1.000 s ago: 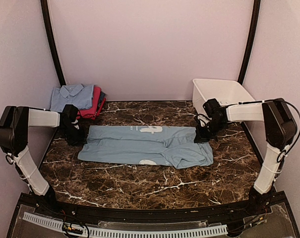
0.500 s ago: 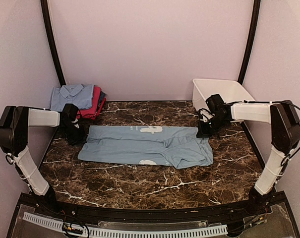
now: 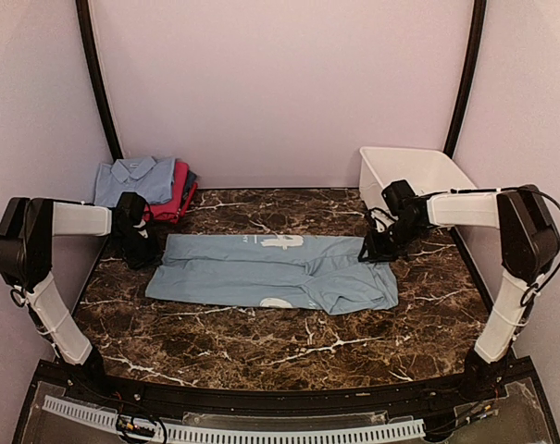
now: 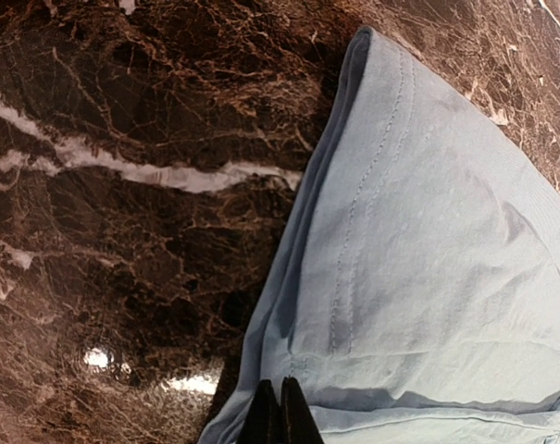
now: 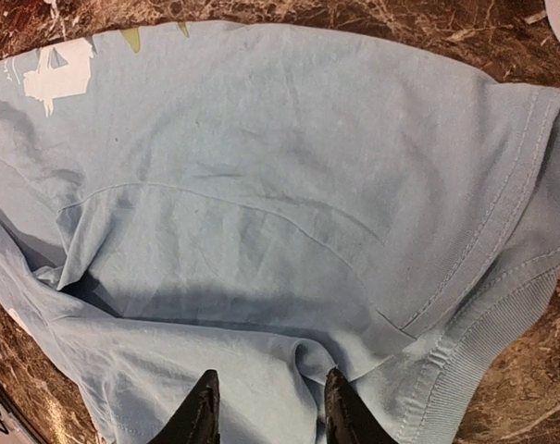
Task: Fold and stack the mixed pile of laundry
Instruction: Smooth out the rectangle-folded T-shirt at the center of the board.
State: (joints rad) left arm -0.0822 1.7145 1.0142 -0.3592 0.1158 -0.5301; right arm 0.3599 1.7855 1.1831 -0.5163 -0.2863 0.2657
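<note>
A pale blue tee with white print (image 3: 275, 270) lies flat, folded lengthwise, across the middle of the table. My left gripper (image 3: 136, 248) is at its left end. In the left wrist view the gripper (image 4: 280, 396) is shut, its tips meeting on the tee's (image 4: 428, 231) edge fold. My right gripper (image 3: 377, 248) is at the tee's right end. In the right wrist view it (image 5: 270, 375) is open, just over a small bunched fold of the tee (image 5: 261, 185). A stack at the back left holds a pale blue collared shirt (image 3: 131, 178), a magenta-pink piece (image 3: 176, 196) and a dark piece (image 3: 192, 181).
A white plastic tub (image 3: 414, 171) stands at the back right, close behind my right arm. The dark marble table (image 3: 261, 338) runs to the pink walls at the back and both sides.
My right gripper rose slightly toward the tub, then came back down to the tee's right end. My left gripper and the tee have hardly moved.
</note>
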